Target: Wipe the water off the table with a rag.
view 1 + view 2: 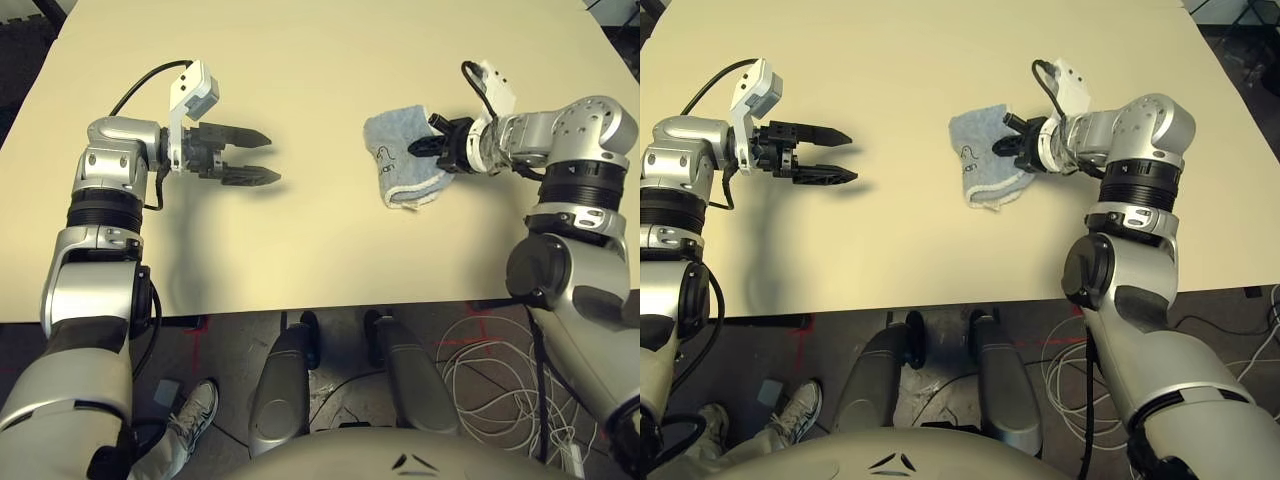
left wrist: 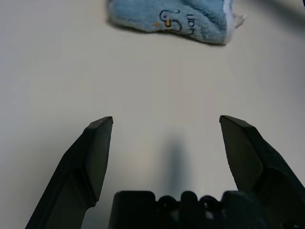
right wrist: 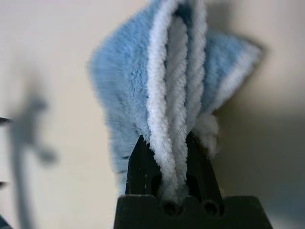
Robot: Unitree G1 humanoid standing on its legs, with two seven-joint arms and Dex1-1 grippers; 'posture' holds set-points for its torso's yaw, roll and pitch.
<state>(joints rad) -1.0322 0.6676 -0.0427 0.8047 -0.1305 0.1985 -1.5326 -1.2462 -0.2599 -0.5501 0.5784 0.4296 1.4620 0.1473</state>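
The light blue rag [image 1: 400, 155], folded with whitish edging and a small dark mark, lies on the cream table [image 1: 300, 260] right of centre. My right gripper [image 1: 428, 146] is shut on the rag's right edge; in the right wrist view the white edging [image 3: 174, 119] is pinched between the black fingers [image 3: 138, 167]. My left gripper [image 1: 262, 156] hovers open over bare table at the left, pointing toward the rag [image 2: 176, 19], well apart from it. Its fingers [image 2: 93, 157] hold nothing. The water is not visible on the tabletop.
The table's near edge [image 1: 300, 312] runs across the lower picture. Below it are floor cables [image 1: 490, 380] at the right and a person's shoe [image 1: 195, 410] at the lower left. Bare tabletop stretches behind and between the arms.
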